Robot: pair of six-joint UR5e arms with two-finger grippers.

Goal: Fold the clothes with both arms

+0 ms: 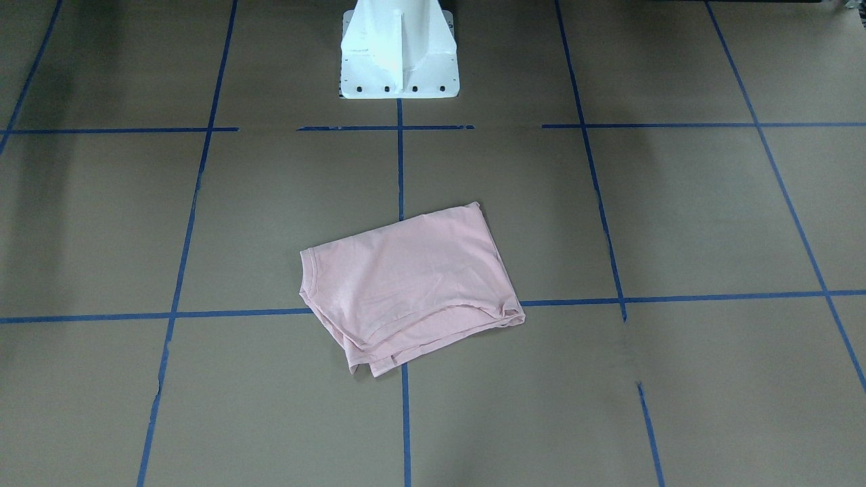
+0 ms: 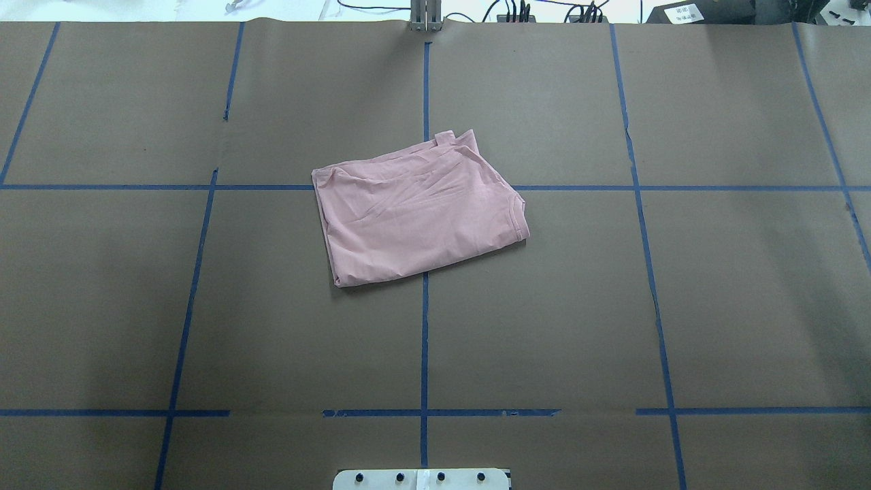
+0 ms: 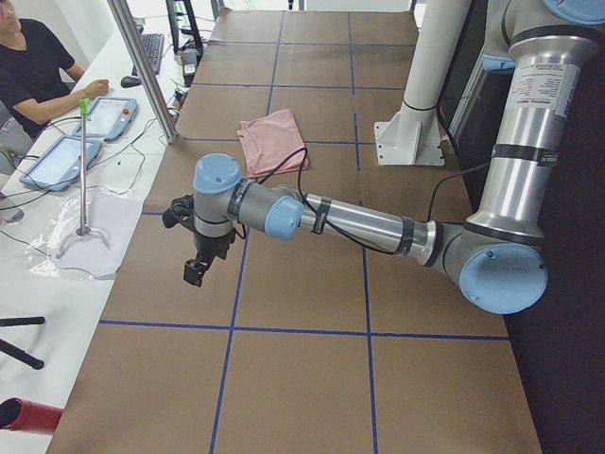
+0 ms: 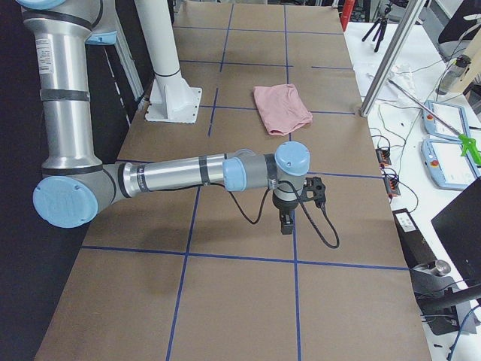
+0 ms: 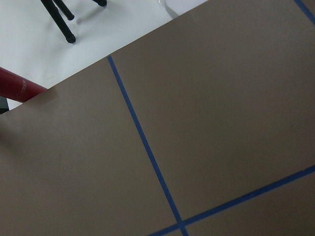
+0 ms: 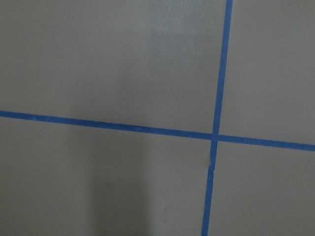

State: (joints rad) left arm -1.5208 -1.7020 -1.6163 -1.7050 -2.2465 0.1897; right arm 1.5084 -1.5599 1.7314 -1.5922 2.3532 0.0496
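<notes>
The pale pink T-shirt [image 1: 413, 284] lies folded into a rough rectangle near the table's middle, plain side up, with no print showing. It also shows in the overhead view [image 2: 415, 211] and both side views [image 3: 269, 137] [image 4: 279, 107]. Both arms are stretched far out to the table's ends, away from the shirt. The left gripper [image 3: 196, 272] hangs above the paper near the operators' side. The right gripper [image 4: 286, 224] hangs above the paper at the opposite end. Both grippers hold nothing, but I cannot tell whether they are open or shut. The right wrist view shows only brown paper and blue tape.
The white pedestal base [image 1: 399, 54] stands behind the shirt. Blue tape lines [image 2: 424, 340] grid the brown paper. An operator [image 3: 38, 66] sits at a side bench with tablets [image 3: 113, 115]. A metal post [image 3: 142, 66] stands at the table's edge. A red object [image 5: 15, 86] lies beyond that edge.
</notes>
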